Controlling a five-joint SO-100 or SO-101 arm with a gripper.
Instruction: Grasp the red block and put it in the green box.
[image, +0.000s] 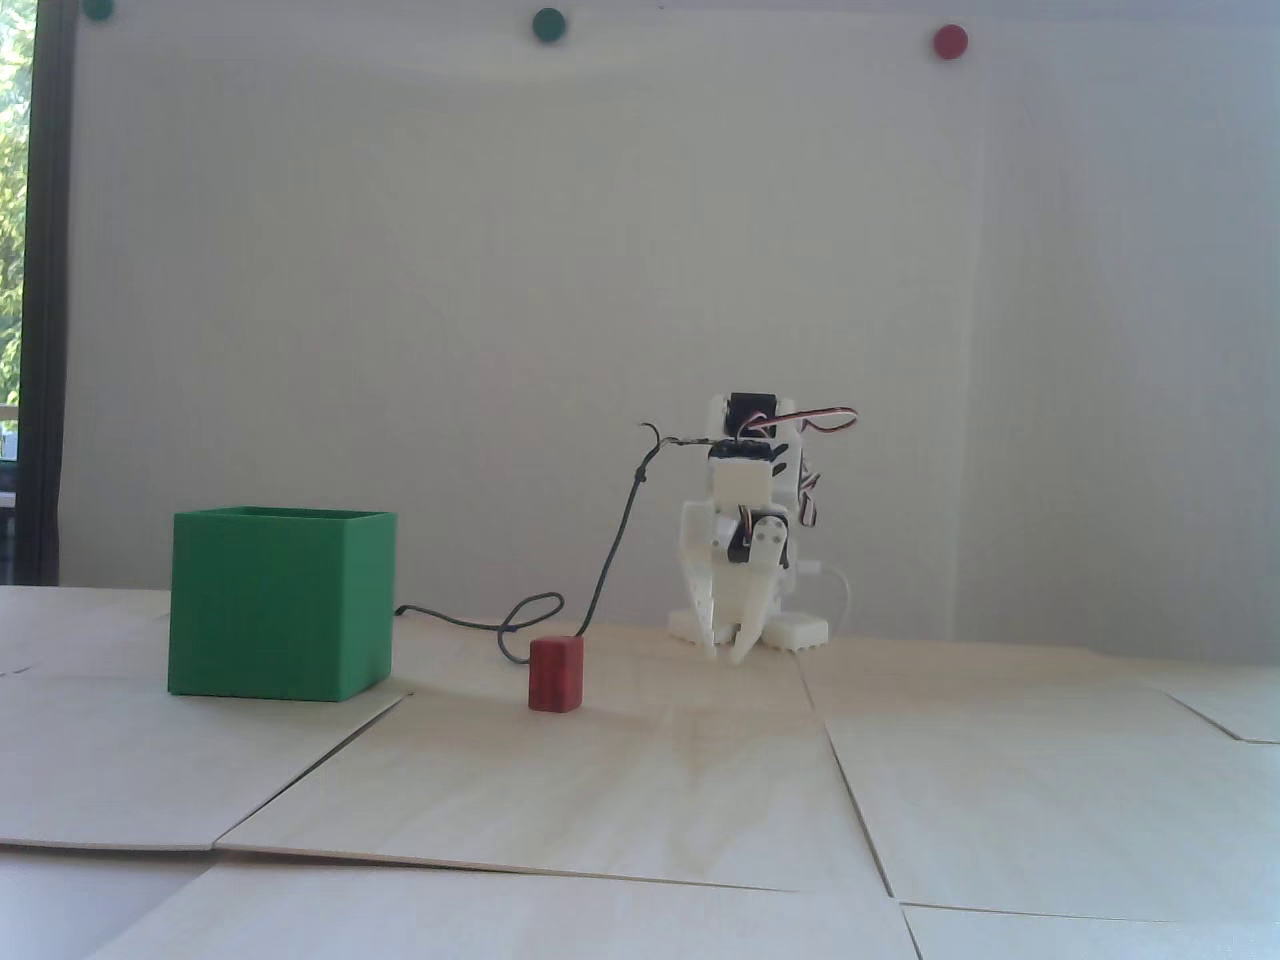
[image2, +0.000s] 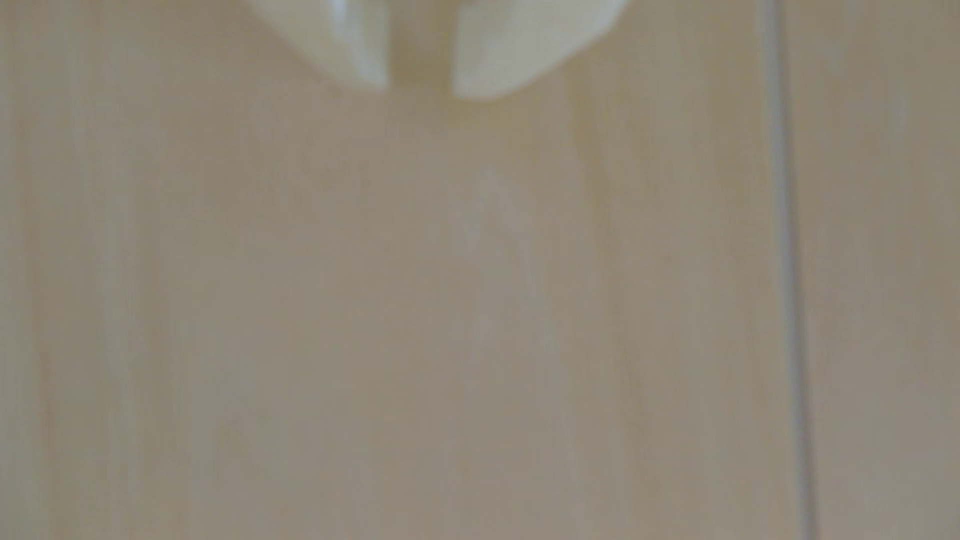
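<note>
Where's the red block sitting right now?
In the fixed view the red block stands upright on the wooden table, left of centre, between the green box on its left and the claw on its right, touching neither.

Fixed view: soft daylight from the window (image: 15, 250) at left, which is overexposed. Wall (image: 600, 300) evenly lit, faint vignetting at corners. Image slightly soft, low contrast. Wrist view: heavily blurred, wood surface (image2: 467, 337) out of focus, dim, yellowish cast.
</note>
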